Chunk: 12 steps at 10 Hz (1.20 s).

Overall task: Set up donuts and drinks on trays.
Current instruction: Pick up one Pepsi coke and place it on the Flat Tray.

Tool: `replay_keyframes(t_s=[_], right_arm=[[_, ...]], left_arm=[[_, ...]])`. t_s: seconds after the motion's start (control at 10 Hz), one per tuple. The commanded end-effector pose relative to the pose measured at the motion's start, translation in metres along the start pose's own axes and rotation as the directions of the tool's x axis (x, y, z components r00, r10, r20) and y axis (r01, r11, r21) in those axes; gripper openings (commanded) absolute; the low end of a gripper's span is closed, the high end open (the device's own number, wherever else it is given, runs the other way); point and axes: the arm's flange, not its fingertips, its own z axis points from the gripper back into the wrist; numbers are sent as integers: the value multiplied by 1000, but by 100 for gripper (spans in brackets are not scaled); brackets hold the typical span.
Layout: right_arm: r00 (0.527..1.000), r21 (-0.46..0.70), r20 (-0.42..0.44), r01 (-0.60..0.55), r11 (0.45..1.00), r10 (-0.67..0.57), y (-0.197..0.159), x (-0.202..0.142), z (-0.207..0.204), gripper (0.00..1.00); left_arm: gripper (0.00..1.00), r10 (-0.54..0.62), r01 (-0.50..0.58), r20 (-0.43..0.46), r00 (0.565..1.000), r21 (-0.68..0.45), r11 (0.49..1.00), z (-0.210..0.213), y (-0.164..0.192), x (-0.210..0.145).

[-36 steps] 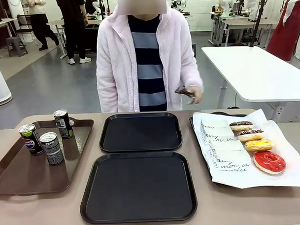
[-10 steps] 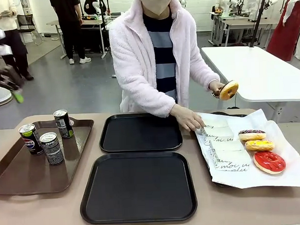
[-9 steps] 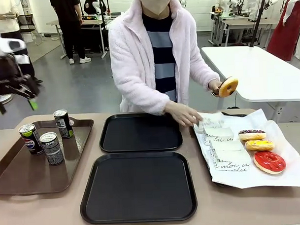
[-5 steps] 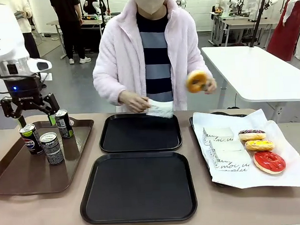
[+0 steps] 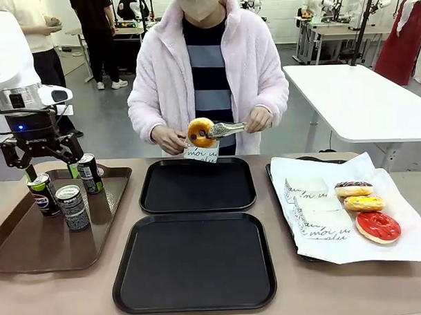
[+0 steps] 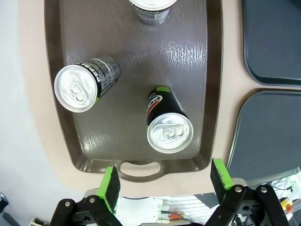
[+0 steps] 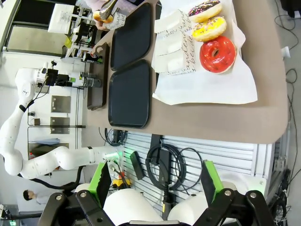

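Under the left gripper (image 5: 50, 168), whose fingers are spread wide around nothing, lies a brown tray (image 5: 34, 253) carrying three upright cans: a Pepsi can (image 5: 42, 194), a grey can (image 5: 73, 207) and a black-and-green can (image 5: 89, 173). In the left wrist view one of them stands just ahead of the gap between the fingertips. To that gripper's right lie two black trays, the far tray (image 5: 198, 185) and the near tray (image 5: 193, 262), neither loaded yet. Farther right, well apart from it, a paper-lined tray (image 5: 269, 179) holds flat white boxes (image 5: 316, 209), a chocolate donut (image 5: 353, 188), a yellow donut (image 5: 364, 203) and a red donut (image 5: 378, 227). The right gripper (image 7: 155, 181) is likewise spread and holds nothing, and those donuts lie far ahead of its fingers. Everything rests on a beige table (image 5: 63, 294). Behind it are grey floor, a white table (image 5: 360, 97) and people standing at the back. The person (image 5: 207, 68) holds an orange donut (image 5: 200, 132) in tongs (image 5: 227, 129) just above a small box (image 5: 201, 154) held in the other hand. Half a second ago that donut was raised off to the side. Earlier, four donuts lay on the paper.
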Motion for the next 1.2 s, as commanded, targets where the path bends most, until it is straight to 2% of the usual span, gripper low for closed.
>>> replay_keyframes(t_s=[0.0, 0.3, 0.5, 0.7, 1.1], right_arm=[[1000, 6, 1, -3, 1000, 3, -2, -2, 1, 100], [1000, 6, 1, -3, 1000, 3, -2, -2, 1, 100], [1000, 6, 1, -3, 1000, 3, -2, -2, 1, 100], [1000, 6, 1, -3, 1000, 3, -2, -2, 1, 100], [1000, 6, 1, -3, 1000, 3, -2, -2, 1, 100]], left_arm=[[100, 0, 0, -9, 1000, 3, 1000, 3, -1, 3], [100, 0, 0, 0, 1000, 0, 1000, 0, 0, 1], [100, -10, 6, 61, 998, 68, 998, -19, -5, 3], [100, -44, 36, 105, 994, 76, 996, -34, -8, 3], [100, -37, 22, 138, 990, 105, 994, -57, -18, -1]])
